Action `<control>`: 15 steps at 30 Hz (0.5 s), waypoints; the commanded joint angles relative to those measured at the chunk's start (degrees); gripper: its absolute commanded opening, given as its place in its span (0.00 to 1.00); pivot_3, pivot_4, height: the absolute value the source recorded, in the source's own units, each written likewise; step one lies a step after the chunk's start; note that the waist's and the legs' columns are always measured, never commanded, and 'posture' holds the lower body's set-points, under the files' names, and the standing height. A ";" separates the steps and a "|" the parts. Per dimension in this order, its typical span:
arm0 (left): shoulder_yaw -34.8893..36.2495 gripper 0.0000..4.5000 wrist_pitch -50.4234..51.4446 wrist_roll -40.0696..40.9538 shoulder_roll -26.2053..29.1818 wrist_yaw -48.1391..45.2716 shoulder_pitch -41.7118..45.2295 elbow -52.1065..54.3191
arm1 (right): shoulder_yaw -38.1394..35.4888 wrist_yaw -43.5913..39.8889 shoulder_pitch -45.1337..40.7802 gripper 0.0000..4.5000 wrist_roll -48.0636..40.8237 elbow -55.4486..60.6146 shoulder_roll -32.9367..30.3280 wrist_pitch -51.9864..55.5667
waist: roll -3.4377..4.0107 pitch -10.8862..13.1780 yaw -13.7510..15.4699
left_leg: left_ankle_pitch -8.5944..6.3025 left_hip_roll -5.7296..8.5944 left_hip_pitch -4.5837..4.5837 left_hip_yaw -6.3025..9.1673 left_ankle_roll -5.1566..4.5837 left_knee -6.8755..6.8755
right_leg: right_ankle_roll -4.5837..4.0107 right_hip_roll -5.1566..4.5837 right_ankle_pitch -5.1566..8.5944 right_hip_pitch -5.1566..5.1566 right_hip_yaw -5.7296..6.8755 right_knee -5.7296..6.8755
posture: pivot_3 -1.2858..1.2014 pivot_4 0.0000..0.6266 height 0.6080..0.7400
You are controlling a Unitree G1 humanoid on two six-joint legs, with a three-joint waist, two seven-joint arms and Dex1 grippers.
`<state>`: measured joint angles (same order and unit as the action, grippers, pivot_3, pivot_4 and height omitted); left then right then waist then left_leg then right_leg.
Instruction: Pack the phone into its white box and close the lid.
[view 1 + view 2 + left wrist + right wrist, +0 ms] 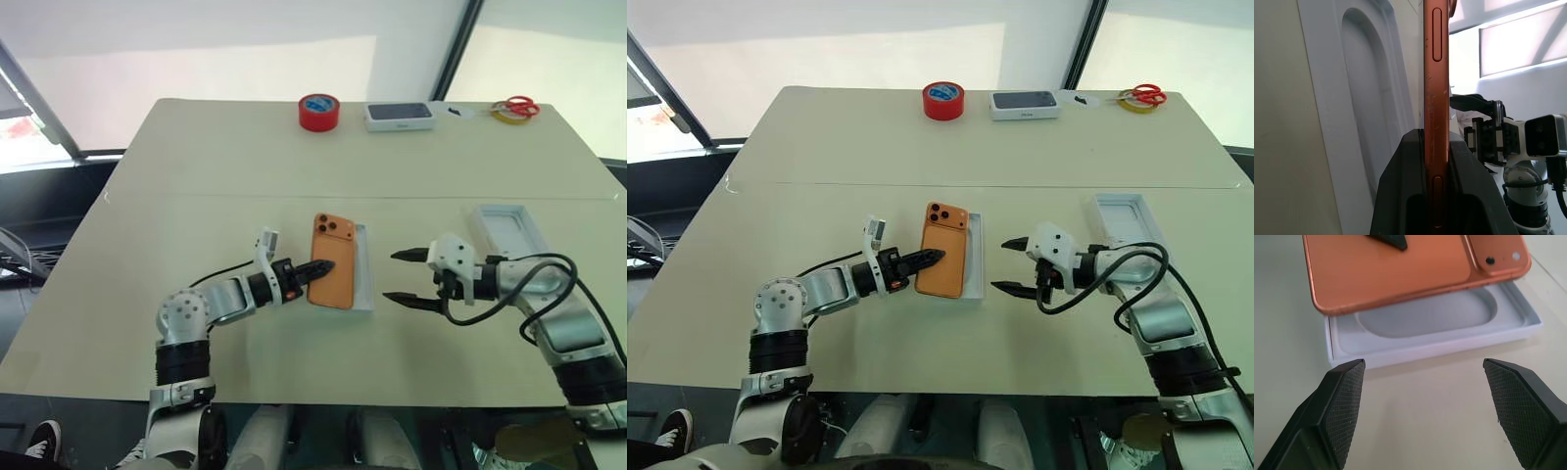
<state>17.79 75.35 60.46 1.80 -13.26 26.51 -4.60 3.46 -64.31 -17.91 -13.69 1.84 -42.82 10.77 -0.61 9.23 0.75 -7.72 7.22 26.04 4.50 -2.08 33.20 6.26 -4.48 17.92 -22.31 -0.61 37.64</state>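
My left gripper [321, 266] is shut on the long edge of the orange phone [333, 260], holding it back-up, camera block toward the far side. The phone hovers over the white box [1449, 340], covering most of it; the box's moulded liner with an oval recess shows underneath. The left wrist view looks along the phone's side edge [1436, 122], clamped between my fingers. My right gripper [390, 276] stands open just right of the box, with nothing between its fingers [1347, 396]. The lid [506, 230], a shallow white tray, lies open side up at the right, behind my right arm.
Along the table's far edge are a red tape roll [318, 111], a closed dark-topped white box [399, 116], and red-handled scissors [516, 106] by a yellow tape roll. The beige table [225, 176] is bare between those things and my arms.
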 commanded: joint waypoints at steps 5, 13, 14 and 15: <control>-1.42 0.63 0.21 -0.87 -0.75 1.09 3.67 -1.84 | 0.21 0.89 -0.81 0.91 1.00 0.11 0.64 -2.72 | -0.01 0.00 0.23 | -0.01 0.04 0.00 0.00 -0.01 0.04 | 0.01 -0.02 0.00 0.03 0.00 -0.02 | 0.52 0.24 1.00; -3.71 0.84 4.26 -1.00 3.58 2.29 3.54 5.52 | 0.52 1.57 -0.89 0.91 1.80 -1.10 1.63 -3.91 | 0.03 -0.02 -0.02 | -0.01 0.03 -0.04 0.01 -0.01 0.02 | 0.02 -0.01 -0.01 0.06 0.02 -0.02 | 0.52 0.24 1.00; -2.82 0.84 5.12 0.09 4.19 2.49 3.24 6.52 | 0.56 1.62 -0.86 0.91 1.86 -1.15 1.74 -3.98 | 0.02 -0.02 -0.05 | -0.01 0.03 -0.04 0.01 -0.01 0.01 | 0.02 -0.01 -0.01 0.06 0.02 -0.01 | 0.52 0.24 1.00; -2.07 0.84 5.71 0.88 4.46 2.64 3.05 7.05 | 0.57 1.64 -0.84 0.91 1.91 -1.18 1.80 -4.04 | 0.03 -0.02 -0.08 | -0.01 0.03 -0.04 0.01 -0.01 0.01 | 0.02 0.00 -0.01 0.04 0.01 -0.01 | 0.52 0.24 1.00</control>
<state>14.48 79.82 59.66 5.63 -10.99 29.88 0.14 4.21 -63.03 -18.27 -11.53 0.20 -41.38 7.70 -0.58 9.21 0.67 -7.72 7.24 25.99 4.50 -2.09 33.21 6.28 -4.48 17.91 -22.28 -0.60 37.64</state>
